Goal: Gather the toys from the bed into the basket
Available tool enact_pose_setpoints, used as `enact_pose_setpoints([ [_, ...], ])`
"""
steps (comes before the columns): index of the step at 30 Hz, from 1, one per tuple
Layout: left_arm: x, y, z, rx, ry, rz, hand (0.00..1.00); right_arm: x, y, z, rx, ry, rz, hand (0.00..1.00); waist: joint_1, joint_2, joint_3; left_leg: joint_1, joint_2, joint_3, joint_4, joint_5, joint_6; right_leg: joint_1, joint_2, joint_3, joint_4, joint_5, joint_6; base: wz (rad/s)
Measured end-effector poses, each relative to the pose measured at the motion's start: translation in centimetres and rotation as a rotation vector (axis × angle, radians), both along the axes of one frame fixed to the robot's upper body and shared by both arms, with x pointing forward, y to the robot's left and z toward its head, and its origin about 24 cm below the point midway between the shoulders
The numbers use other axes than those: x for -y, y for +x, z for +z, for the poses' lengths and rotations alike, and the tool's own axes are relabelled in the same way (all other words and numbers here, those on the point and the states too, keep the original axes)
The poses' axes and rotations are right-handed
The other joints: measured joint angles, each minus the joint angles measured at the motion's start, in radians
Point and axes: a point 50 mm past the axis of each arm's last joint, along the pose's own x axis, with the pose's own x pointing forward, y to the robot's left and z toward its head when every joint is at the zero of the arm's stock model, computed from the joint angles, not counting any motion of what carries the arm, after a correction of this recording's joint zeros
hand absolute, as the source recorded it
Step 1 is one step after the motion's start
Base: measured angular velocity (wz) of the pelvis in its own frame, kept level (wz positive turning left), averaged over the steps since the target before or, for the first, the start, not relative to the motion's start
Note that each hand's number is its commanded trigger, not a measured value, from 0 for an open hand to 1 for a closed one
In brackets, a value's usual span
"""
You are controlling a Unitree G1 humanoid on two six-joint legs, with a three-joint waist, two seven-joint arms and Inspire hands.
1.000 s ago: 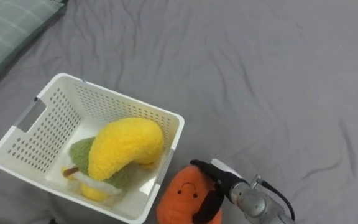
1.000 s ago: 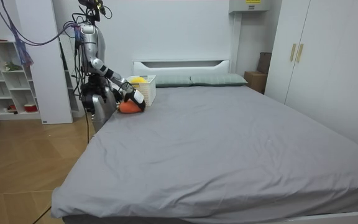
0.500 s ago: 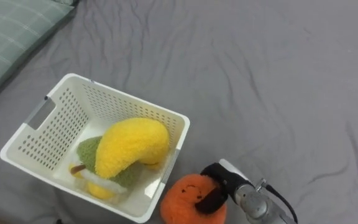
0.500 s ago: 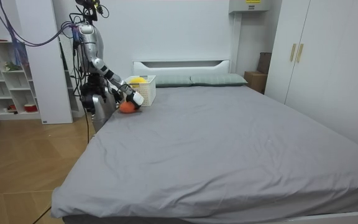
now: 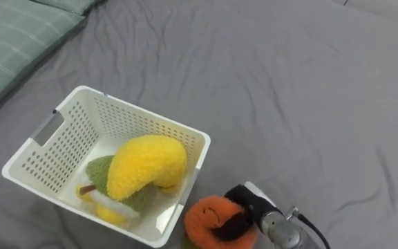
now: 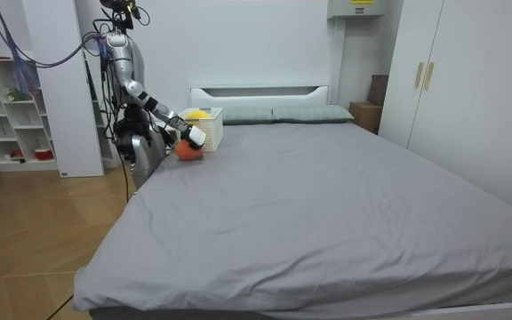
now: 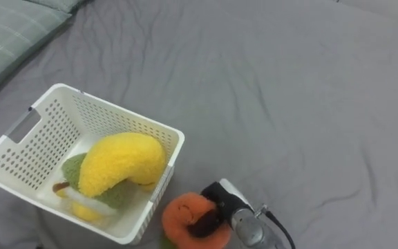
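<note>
An orange plush toy [image 5: 209, 220] was held in the right hand [image 5: 252, 207], whose dark fingers were curled round its side. To the hand's left, just beside the toy, a white basket [image 5: 45, 140] was set on the grey bed [image 5: 309, 104]. A yellow plush toy [image 5: 147, 164] was laid inside it over a green one [image 5: 94, 171]. A green pillow [image 5: 12, 41] was seen well beyond the basket.

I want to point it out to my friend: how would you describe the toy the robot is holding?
On the grey bed stands a white perforated basket; just outside its corner, the robot's right hand clasps a round plush toy. It is orange, unlike the yellow toy and the green toy inside the basket.
</note>
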Motion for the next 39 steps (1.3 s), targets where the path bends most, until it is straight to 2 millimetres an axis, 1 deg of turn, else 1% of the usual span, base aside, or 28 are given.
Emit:
enact_pose_setpoints([
  [2,0.0,0.0,0.0,0.000,0.001,0.002,0.00,0.6,0.5,0.9,0.061,-0.010,-0.022,1.00,-0.011,0.004,0.0041,0.014,0.000,0.005,-0.003,0.001,0.001,0.008,0.000,0.009,-0.001,0.001,0.002,-0.08],
  [4,-0.1,-0.2,-0.1,-0.006,-0.004,0.032,0.00,1.2,1.3,2.4,0.143,-0.001,-0.062,1.00,-0.025,0.016,0.0098,0.028,0.000,0.017,-0.010,0.000,0.003,0.014,0.001,0.027,0.000,0.002,0.003,-0.19],
  [5,-0.1,-0.3,-0.1,-0.007,-0.005,0.038,0.00,1.3,1.4,2.8,0.164,0.003,-0.071,1.00,-0.032,0.017,0.0104,0.028,0.000,0.018,-0.012,0.000,0.003,0.014,0.001,0.028,0.000,0.002,0.004,-0.14],
  [7,-0.2,-0.3,-0.1,-0.009,-0.009,0.055,0.00,1.6,1.9,3.8,0.220,0.011,-0.095,1.00,-0.054,0.019,0.0093,0.034,0.001,0.025,-0.017,0.000,0.003,0.014,0.002,0.035,0.001,0.002,0.004,-0.09],
  [9,-0.1,-0.3,-0.2,-0.004,-0.022,0.076,0.00,2.0,2.1,4.3,0.241,0.008,-0.111,1.00,-0.064,0.021,0.0088,0.042,0.002,0.035,-0.019,0.000,0.003,0.013,0.003,0.043,0.001,0.002,0.004,-0.14],
  [10,-0.1,-0.3,-0.2,-0.006,-0.022,0.081,0.00,2.2,2.2,4.6,0.255,0.003,-0.118,1.00,-0.075,0.023,0.0080,0.048,0.002,0.039,-0.023,0.000,0.003,0.014,0.003,0.049,0.001,0.002,0.004,-0.13],
  [11,-0.2,-0.4,-0.2,-0.008,-0.022,0.083,0.00,2.3,2.3,4.8,0.264,-0.001,-0.116,1.00,-0.077,0.023,0.0078,0.049,0.002,0.040,-0.024,0.000,0.003,0.014,0.003,0.049,0.001,0.002,0.004,-0.07],
  [13,-0.2,-0.5,-0.2,-0.019,-0.020,0.086,0.00,2.7,2.8,5.8,0.315,-0.019,-0.108,1.00,-0.086,0.028,0.0069,0.051,0.004,0.046,-0.024,0.000,0.003,0.014,0.004,0.053,0.001,0.002,0.004,-0.05],
  [18,-0.4,-0.9,-0.3,-0.038,-0.043,0.097,0.00,3.4,3.5,7.9,0.407,-0.005,-0.140,1.00,-0.095,0.038,0.0045,0.082,0.009,0.057,-0.034,0.000,0.003,0.035,0.007,0.062,0.001,0.002,0.004,-0.05],
  [20,-0.5,-1.0,-0.4,-0.041,-0.045,0.105,0.00,3.6,3.7,8.6,0.436,0.006,-0.154,1.00,-0.105,0.039,0.0036,0.089,0.010,0.061,-0.035,0.000,0.002,0.041,0.008,0.066,0.002,0.002,0.004,-0.07],
  [22,-0.6,-1.3,-0.4,-0.049,-0.043,0.119,0.00,4.2,3.9,9.3,0.465,0.009,-0.182,1.00,-0.112,0.039,0.0035,0.102,0.011,0.067,-0.035,-0.001,0.002,0.050,0.009,0.076,0.004,0.002,0.003,-0.07],
  [28,-0.8,-1.5,-0.4,-0.051,-0.043,0.151,0.00,6.2,4.1,10.1,0.507,-0.007,-0.271,1.00,-0.122,0.039,0.0033,0.112,0.012,0.077,-0.032,0.000,0.002,0.057,0.009,0.090,0.013,0.003,0.002,-0.05],
  [31,-0.9,-1.6,-0.4,-0.051,-0.042,0.162,0.00,6.5,4.3,11.0,0.543,-0.024,-0.273,1.00,-0.134,0.039,0.0032,0.111,0.013,0.081,-0.033,-0.002,0.002,0.059,0.011,0.098,0.012,0.000,0.001,-0.01],
  [36,-1.0,-1.7,-0.4,-0.053,-0.043,0.169,0.00,6.8,4.5,12.2,0.595,-0.043,-0.280,1.00,-0.132,0.039,0.0016,0.116,0.013,0.086,-0.032,-0.001,0.002,0.059,0.012,0.105,0.011,-0.001,0.001,-0.02],
  [39,-1.0,-1.7,-0.4,-0.054,-0.043,0.172,0.00,6.7,4.6,13.0,0.629,-0.036,-0.275,0.99,-0.133,0.039,0.0013,0.117,0.013,0.086,-0.034,-0.001,0.002,0.059,0.013,0.104,0.011,-0.001,0.001,0.00],
])
